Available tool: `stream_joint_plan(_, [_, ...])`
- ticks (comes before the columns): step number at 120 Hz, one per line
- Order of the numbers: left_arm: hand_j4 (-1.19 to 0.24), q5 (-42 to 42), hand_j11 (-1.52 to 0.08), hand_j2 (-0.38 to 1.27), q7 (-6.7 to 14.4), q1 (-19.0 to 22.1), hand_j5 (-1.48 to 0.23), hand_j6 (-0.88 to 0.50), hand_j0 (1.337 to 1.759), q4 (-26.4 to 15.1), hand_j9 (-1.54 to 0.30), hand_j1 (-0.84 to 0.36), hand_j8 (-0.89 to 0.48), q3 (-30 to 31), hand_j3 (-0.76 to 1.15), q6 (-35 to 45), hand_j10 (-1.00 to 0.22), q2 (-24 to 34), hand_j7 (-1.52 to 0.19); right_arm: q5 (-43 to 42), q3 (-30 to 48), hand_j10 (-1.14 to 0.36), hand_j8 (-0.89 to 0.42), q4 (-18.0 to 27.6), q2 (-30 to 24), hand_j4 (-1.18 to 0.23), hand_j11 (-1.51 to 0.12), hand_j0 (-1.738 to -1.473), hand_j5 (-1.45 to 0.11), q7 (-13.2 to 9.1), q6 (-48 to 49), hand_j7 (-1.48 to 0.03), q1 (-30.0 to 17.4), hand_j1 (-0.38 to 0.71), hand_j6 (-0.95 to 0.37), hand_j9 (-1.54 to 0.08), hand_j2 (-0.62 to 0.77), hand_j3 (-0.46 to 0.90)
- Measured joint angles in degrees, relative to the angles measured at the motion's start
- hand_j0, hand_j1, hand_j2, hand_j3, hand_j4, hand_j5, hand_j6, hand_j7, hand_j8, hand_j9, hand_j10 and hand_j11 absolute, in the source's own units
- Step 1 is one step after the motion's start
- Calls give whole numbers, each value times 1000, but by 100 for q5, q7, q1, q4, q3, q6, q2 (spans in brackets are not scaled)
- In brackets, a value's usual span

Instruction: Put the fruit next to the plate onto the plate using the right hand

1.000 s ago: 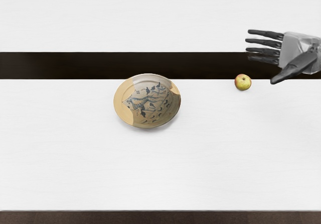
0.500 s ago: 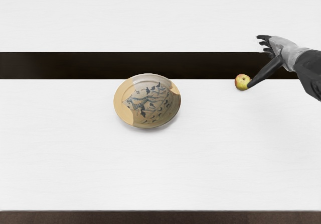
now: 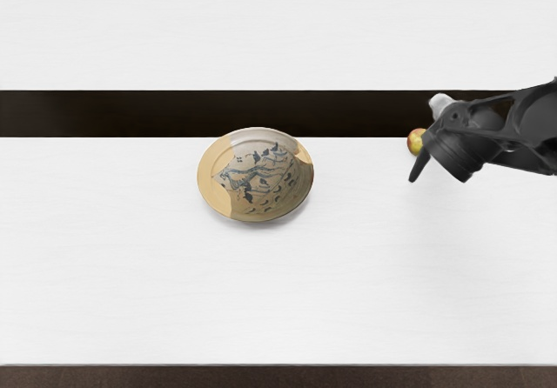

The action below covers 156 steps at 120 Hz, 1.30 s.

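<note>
A small yellow-red apple (image 3: 415, 141) lies on the white table, right of the plate and close to the table's far edge. Only its left sliver shows, because my right hand (image 3: 435, 134) now sits over it. The right arm (image 3: 513, 131) comes in from the right edge, dark and foreshortened, and blocks the view of the grasp. Whether the hand touches or holds the apple cannot be told. The tan plate (image 3: 209, 166) with a blue painted pattern sits left of centre, about a plate's width from the apple. The left arm is out of view.
A dark gap (image 3: 218, 114) runs across the picture just behind the plate and apple, separating the near white table (image 3: 261, 292) from a second white surface (image 3: 261, 40) beyond.
The right hand has swung down and left from beside the apple to over it, and the forearm now hides most of the fruit. Apple and plate have not moved.
</note>
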Motion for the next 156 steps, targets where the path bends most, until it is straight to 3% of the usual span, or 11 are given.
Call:
stream_joint_plan(13, [-243, 0, -316, 49, 0, -4, -316, -243, 1658, 0, -316, 58, -243, 0, 0, 0, -243, 0, -316, 211, -231, -39, -39, -482, 328, -39, -49, -1658, -50, 0, -8, -49, 0, -304, -40, -49, -7, 0])
stream_joint_plan(32, [-243, 0, -316, 49, 0, 3, -316, -243, 1658, 0, -316, 58, -243, -1, 0, 0, -243, 0, -316, 122, -312, -40, -40, -1624, 848, -40, -50, -1658, -51, 15, -12, -50, -501, -303, -41, -51, -7, 0])
stream_joint_plan(61, [-243, 0, -316, 49, 0, 0, -316, -243, 1658, 0, -316, 58, -243, -2, 0, 0, -243, 0, -316, 82, -291, -42, -43, -2402, 1212, -42, -54, -1658, -54, 12, -13, -54, -905, -300, -43, -54, -7, 0])
stream_joint_plan(106, [-243, -1, -316, 49, 0, 4, -316, -243, 1658, 0, -316, 58, -243, -1, 0, 0, -243, 0, -316, 104, -288, -65, -66, -2604, 1316, -66, -84, -1658, -84, -76, -13, -83, -1007, -273, -67, -84, -12, 0])
stream_joint_plan(156, [-243, 0, -316, 49, 0, 0, -316, -243, 1658, 0, -316, 58, -243, -3, 0, 0, -243, 0, -316, 82, -288, -253, -254, -2544, 1476, -253, -327, -1658, -328, -200, -7, -327, -976, -48, -254, -327, -49, 0])
